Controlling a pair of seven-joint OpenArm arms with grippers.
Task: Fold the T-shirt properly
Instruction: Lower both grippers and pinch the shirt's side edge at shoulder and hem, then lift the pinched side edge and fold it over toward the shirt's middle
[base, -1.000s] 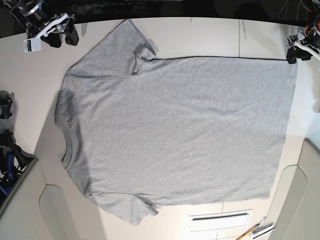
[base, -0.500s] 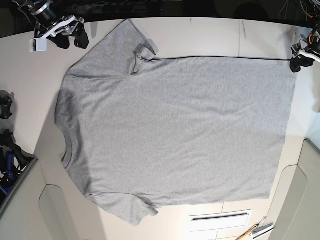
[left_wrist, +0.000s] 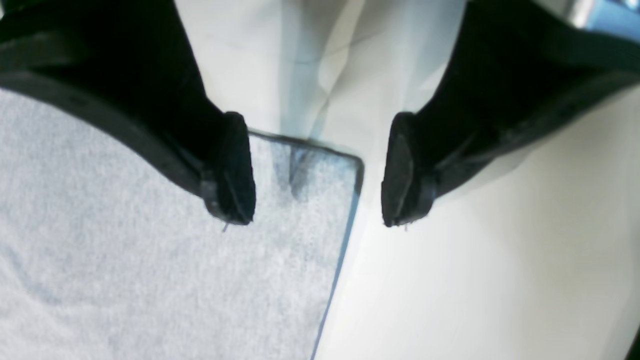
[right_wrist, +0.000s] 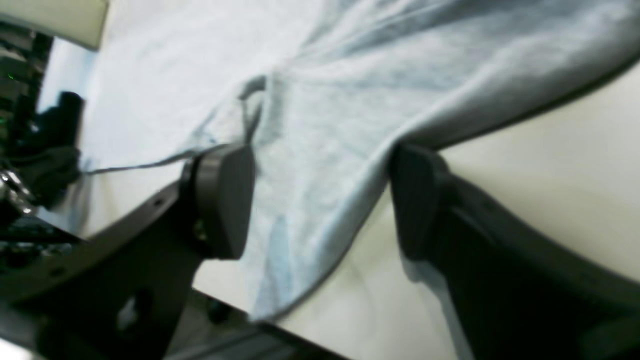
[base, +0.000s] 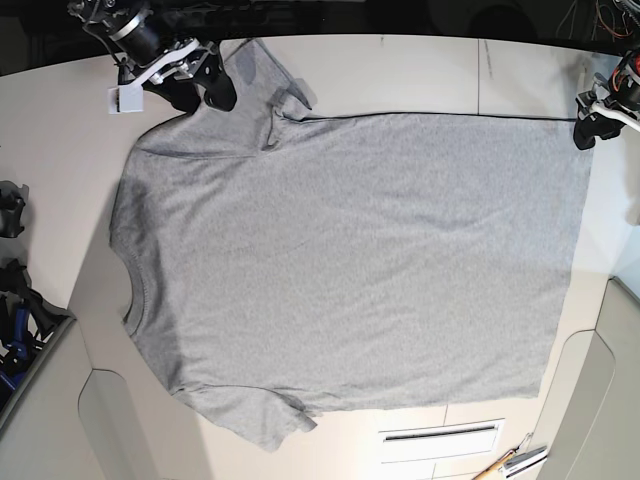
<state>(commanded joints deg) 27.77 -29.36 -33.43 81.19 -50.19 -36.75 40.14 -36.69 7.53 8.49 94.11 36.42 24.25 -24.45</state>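
Observation:
The light grey T-shirt (base: 350, 260) lies spread flat on the pale table (base: 400, 70), plain side up, with the neck at the left and the hem at the right. My right gripper (base: 200, 90) is open over the far sleeve. In the right wrist view the sleeve's edge (right_wrist: 320, 165) lies between the two fingers of this gripper (right_wrist: 320, 200). My left gripper (base: 585, 130) is open at the far hem corner. In the left wrist view that corner (left_wrist: 300, 210) sits between the pads of this gripper (left_wrist: 317, 217), one pad over the cloth, the other over bare table.
Black clamps (base: 12, 215) and a blue-and-black object (base: 18, 320) sit at the left table edge. Tools (base: 515, 462) lie at the front right, beside a slot (base: 440, 435) in the table. The table's back edge runs just behind both grippers.
My right gripper has moved right along the back edge, from off the shirt to over the far sleeve. My left gripper has shifted slightly at the hem corner. The shirt has not moved.

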